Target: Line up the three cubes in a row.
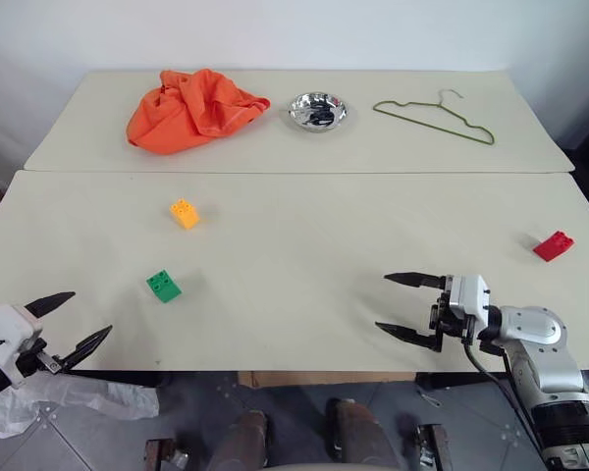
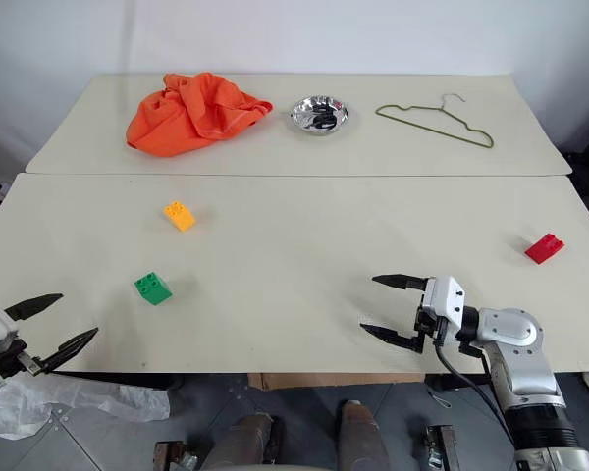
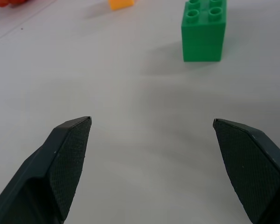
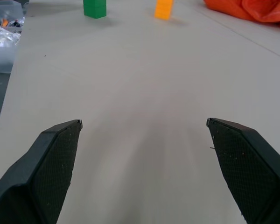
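Three bricks well apart on pale worktop (image 1: 294,294): yellow brick (image 1: 184,213) far-left, green brick (image 1: 163,286) nearer, red brick (image 1: 553,245) far right. Left pincer (image 1: 79,321) and right pincer (image 1: 401,306) both wide, empty, above near edge.

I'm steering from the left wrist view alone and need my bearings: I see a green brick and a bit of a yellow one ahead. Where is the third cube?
Observer: The red brick lies far off on the table's right side, near its right edge, apart from the green brick and yellow-orange brick.
Operator: Is the right claw holding anything?
Observer: No. The right claw is open and empty, over the table's near edge.
Operator: Anything else on the table?
Observer: At the back lie an orange cloth, a metal bowl and a wire hanger.
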Controlling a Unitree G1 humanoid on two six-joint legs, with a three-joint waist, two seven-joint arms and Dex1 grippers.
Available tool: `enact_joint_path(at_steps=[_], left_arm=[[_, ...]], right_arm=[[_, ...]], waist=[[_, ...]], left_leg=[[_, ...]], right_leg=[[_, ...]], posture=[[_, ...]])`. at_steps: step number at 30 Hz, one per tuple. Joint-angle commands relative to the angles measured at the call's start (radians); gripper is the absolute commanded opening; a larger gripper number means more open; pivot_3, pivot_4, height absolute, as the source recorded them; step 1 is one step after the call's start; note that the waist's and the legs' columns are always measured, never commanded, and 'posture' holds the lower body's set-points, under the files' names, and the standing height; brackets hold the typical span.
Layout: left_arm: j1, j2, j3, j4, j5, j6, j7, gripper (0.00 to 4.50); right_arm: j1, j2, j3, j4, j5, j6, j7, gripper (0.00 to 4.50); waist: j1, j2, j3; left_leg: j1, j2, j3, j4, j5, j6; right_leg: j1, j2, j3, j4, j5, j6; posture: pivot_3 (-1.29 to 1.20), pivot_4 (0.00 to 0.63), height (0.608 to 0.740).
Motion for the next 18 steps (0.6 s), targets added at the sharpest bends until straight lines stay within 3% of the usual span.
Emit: enact_joint_path(at_steps=[1, 7, 12, 18], left_arm=[[0.022, -0.009, 0.037, -0.051, -0.023, 0.015, 0.03, 4.45], [-0.024, -0.007, 0.035, -0.245, -0.199, 0.26, 0.079, 4.45], [-0.188, -0.022, -0.159, -0.442, -0.191, 0.314, 0.106, 4.45], [-0.415, -0.063, -0.463, -0.462, -0.107, 0.334, 0.06, 4.45]], right_arm=[[0.006, 0.018, -0.027, -0.027, 0.011, -0.021, -0.031, 4.5], [0.015, 0.085, -0.083, -0.063, 0.023, -0.018, -0.18, 4.5], [0.057, 0.148, -0.265, -0.105, -0.03, -0.038, -0.496, 4.5], [0.179, 0.21, -0.5, -0.137, -0.17, -0.033, -0.888, 4.5]], waist=[[0.002, 0.0, 0.0], [0.006, 0.0, 0.0], [0.021, 0.0, 0.0], [0.028, 0.002, -0.001]], left_leg=[[0.0, 0.0, 0.0, 0.0, 0.0, 0.0], [-0.001, 0.0, -0.001, 0.002, 0.0, 0.0], [-0.001, -0.001, -0.001, 0.005, -0.001, 0.0], [-0.001, -0.001, 0.001, 0.005, -0.001, 0.0]], right_leg=[[0.0, 0.0, 0.0, 0.0, 0.0, 0.0], [0.0, 0.0, 0.001, 0.002, 0.0, 0.0], [0.001, 0.0, 0.001, 0.002, 0.0, 0.0], [-0.001, 0.002, -0.001, 0.006, 0.0, 0.0]], posture=[[0.0, 0.15, 0.74], [0.0, 0.15, 0.74], [0.0, 0.15, 0.74], [0.0, 0.15, 0.74]])
